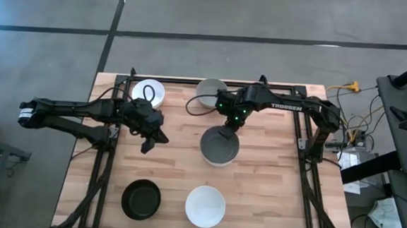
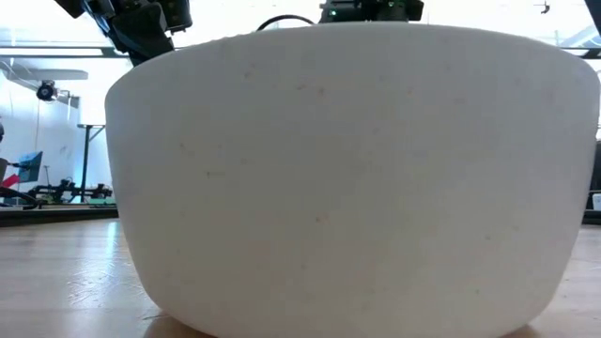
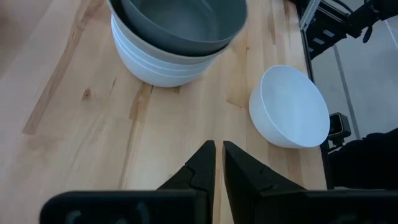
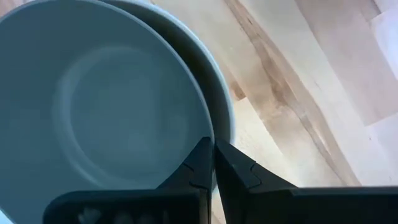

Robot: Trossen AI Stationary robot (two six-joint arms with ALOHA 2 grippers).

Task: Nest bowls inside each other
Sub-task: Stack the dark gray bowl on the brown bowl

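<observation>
A grey bowl point(image 1: 220, 145) was seated mouth-up on a stack of white bowls point(image 3: 163, 65) at the middle of the wooden table point(image 1: 270, 182), its rim just at the closed jaws of the right gripper point(image 1: 229, 127). The left gripper point(image 1: 148, 144), closed and empty, was held to the stack's left. Being round, the bowls showed no long axis.

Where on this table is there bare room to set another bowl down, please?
Bare wood lies along the right edge, right of the grey-topped stack and the front white bowl; also front left, beside the black bowl. The back is crowded: two bowls, left gripper, right gripper.
</observation>
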